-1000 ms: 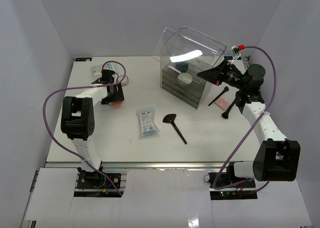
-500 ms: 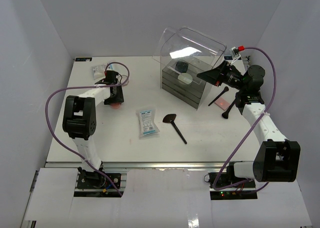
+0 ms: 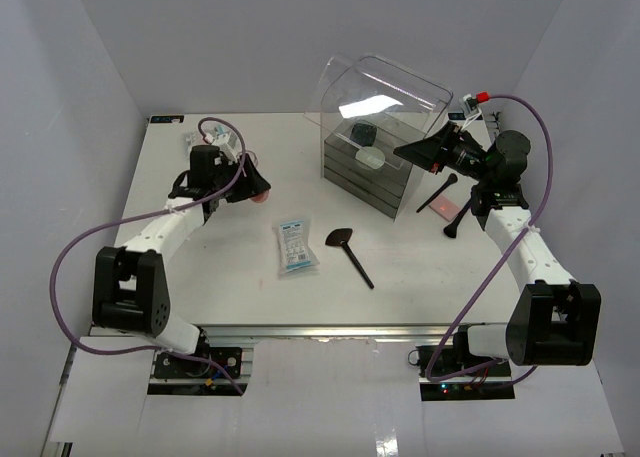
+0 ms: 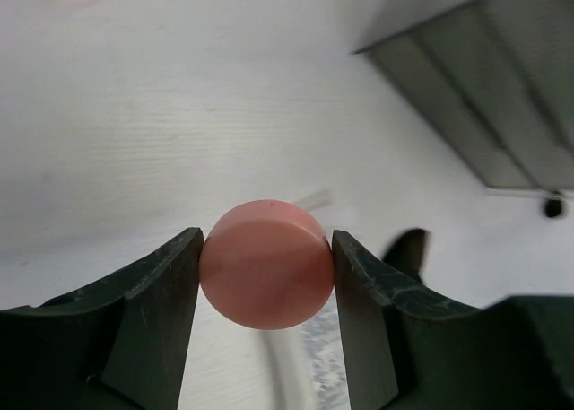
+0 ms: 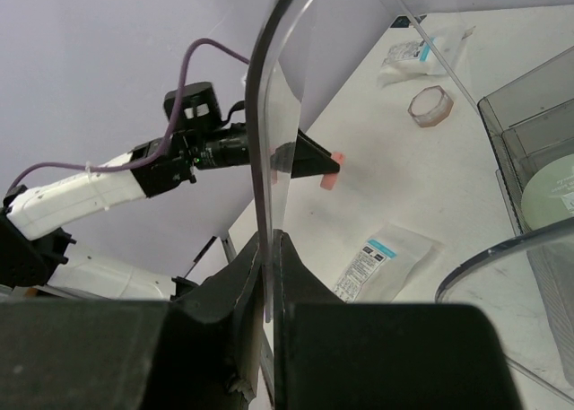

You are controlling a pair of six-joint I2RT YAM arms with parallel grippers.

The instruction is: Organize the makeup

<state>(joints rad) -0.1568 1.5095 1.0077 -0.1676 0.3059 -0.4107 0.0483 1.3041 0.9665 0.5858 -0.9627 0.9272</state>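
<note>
Left wrist view, left fingers point(image 4: 148, 313) clamping pink compact point(image 4: 266, 276), right fingers point(image 5: 235, 291) pinching lid point(image 5: 259, 150)

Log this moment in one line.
left pincer: shut on pink compact, aloft | right pincer: shut on clear lid, holding it up

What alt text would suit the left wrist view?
The left gripper clamps a round pink compact between its two dark fingers, over the white table. The clear box's grey drawers show blurred at upper right.
</note>
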